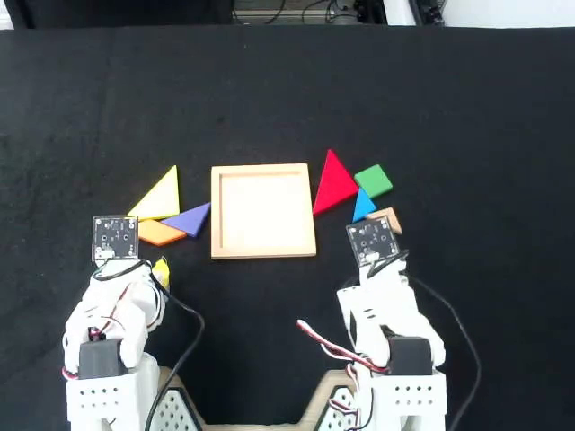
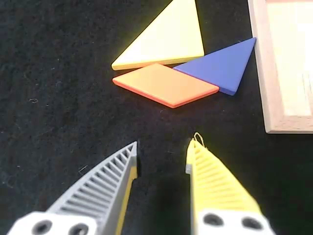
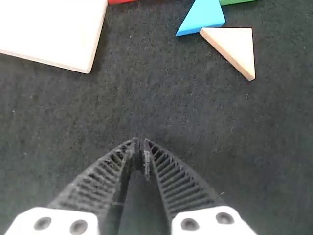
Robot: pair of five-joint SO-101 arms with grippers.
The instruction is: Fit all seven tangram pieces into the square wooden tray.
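Black cloth (image 1: 269, 90) covers the table.

Left arm (image 1: 112, 332): folded back over its base at the near edge, wrist pointing out toward the pieces. Left gripper (image 2: 164, 147) hangs low over bare cloth, short of the orange parallelogram (image 2: 166, 84). One finger is grey, the other yellow; jaws apart, nothing between them.

Right arm (image 1: 391, 323): same tucked pose on the other side of the tray. Right gripper (image 3: 140, 143) sits low over cloth, aimed at the gap between the tray's corner and the tan triangle (image 3: 234, 46). Black jaws closed tip to tip, holding nothing.

Tray (image 1: 263, 212): square, pale wood, flat on the cloth between the two arms and farther out; no piece inside.

Pieces, all outside the tray:
- Yellow triangle (image 1: 162, 199), on the left arm's side, touching the orange parallelogram and the dark blue triangle.
- Red triangle (image 1: 334, 182), on the right arm's side, lower corner at the tray's edge; touching or just beside, cannot tell.
- Dark blue triangle (image 1: 190, 218), between yellow triangle and tray, tip just beside the rim.
- Orange parallelogram, nearest the left gripper.
- Green square (image 1: 373, 180), against the red triangle's outer side.
- Light blue triangle (image 1: 363, 206), below the green square.
- Tan triangle, just beside the light blue one, nearest the right gripper.
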